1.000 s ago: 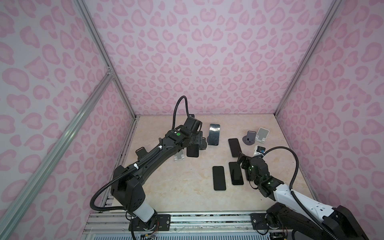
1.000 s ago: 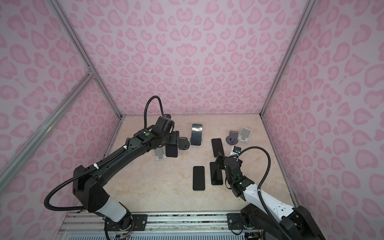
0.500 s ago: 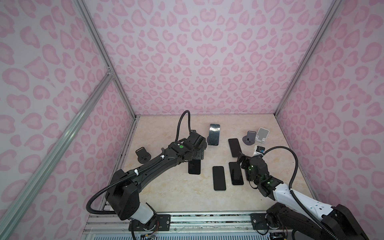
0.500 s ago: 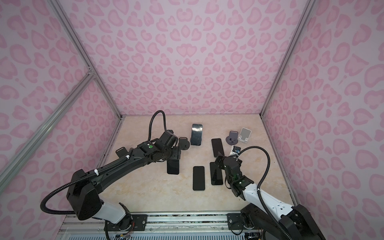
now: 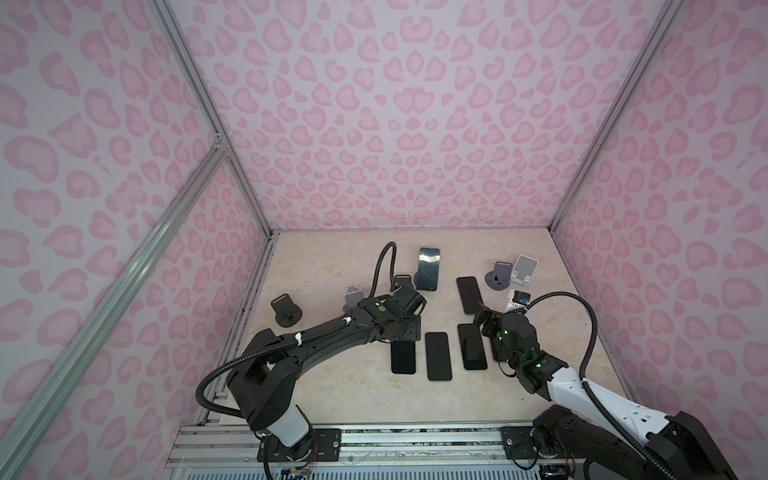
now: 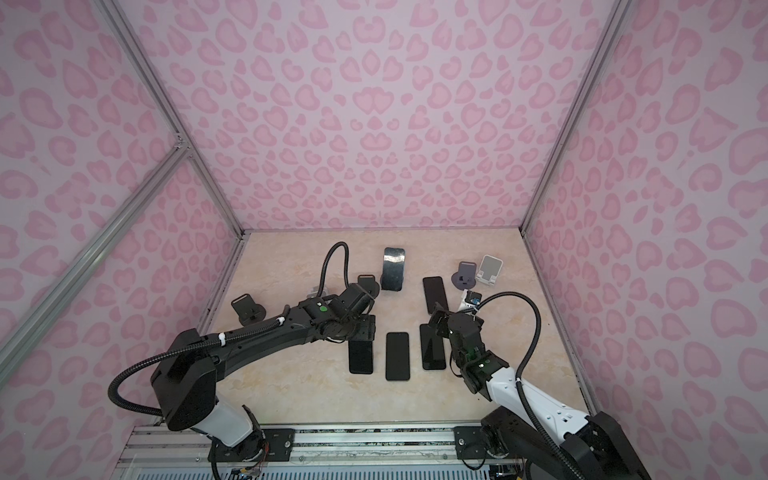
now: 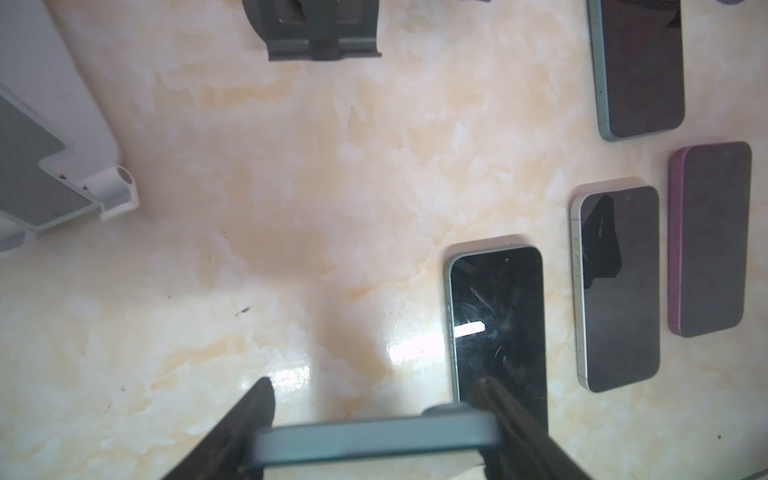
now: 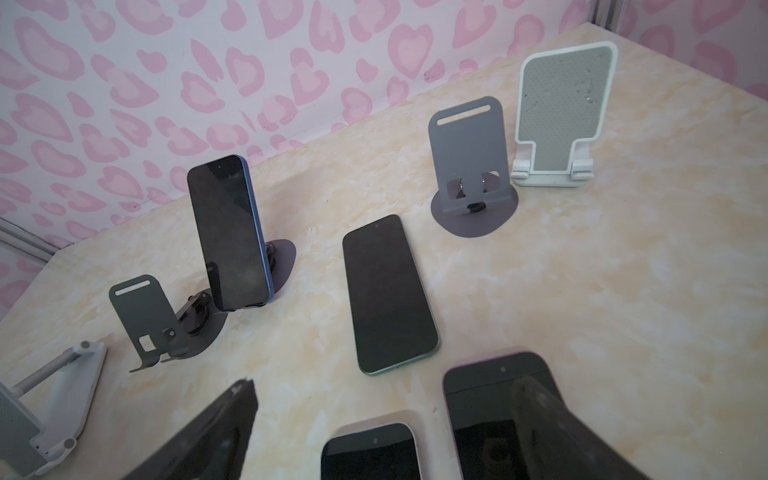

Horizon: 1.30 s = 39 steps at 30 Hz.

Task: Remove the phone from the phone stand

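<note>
- A phone (image 7: 374, 440) is clamped by its sides between the fingers (image 7: 245, 419) of the left gripper (image 7: 374, 382), near the table (image 7: 249, 208), apart from the white stand (image 7: 70, 104).
- The fingers (image 8: 208, 436) of the right gripper (image 8: 388, 380) are spread wide; nothing is held.

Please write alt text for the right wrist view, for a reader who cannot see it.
A dark-screened phone with a blue edge stands on a round dark grey stand, ahead of the open right gripper. A teal-edged phone lies flat on the marble-patterned table.
</note>
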Each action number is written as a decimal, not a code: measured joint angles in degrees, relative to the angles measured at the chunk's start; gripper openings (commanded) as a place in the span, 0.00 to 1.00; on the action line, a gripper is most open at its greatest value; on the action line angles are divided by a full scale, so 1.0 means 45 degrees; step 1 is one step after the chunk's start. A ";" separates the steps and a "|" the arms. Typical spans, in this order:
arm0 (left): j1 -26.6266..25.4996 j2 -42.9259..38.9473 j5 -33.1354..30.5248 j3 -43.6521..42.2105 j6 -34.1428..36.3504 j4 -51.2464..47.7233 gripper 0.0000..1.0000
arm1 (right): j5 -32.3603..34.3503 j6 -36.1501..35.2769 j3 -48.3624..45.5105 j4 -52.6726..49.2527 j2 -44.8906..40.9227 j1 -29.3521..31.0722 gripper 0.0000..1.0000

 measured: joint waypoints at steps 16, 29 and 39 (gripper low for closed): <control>-0.0549 0.1141 0.0209 -0.0053 -0.0461 0.0282 0.56 | -0.0005 0.0000 0.0000 0.0000 -0.0083 0.0000 0.98; -0.0554 0.2123 -0.0121 0.0316 -0.0457 0.0335 0.58 | 0.0000 -0.0005 0.0000 0.0000 -0.0141 0.0000 0.98; -0.0393 0.2701 -0.0209 0.0301 -0.0520 0.0588 0.61 | -0.0005 0.0000 0.0000 0.0000 -0.0063 0.0000 0.98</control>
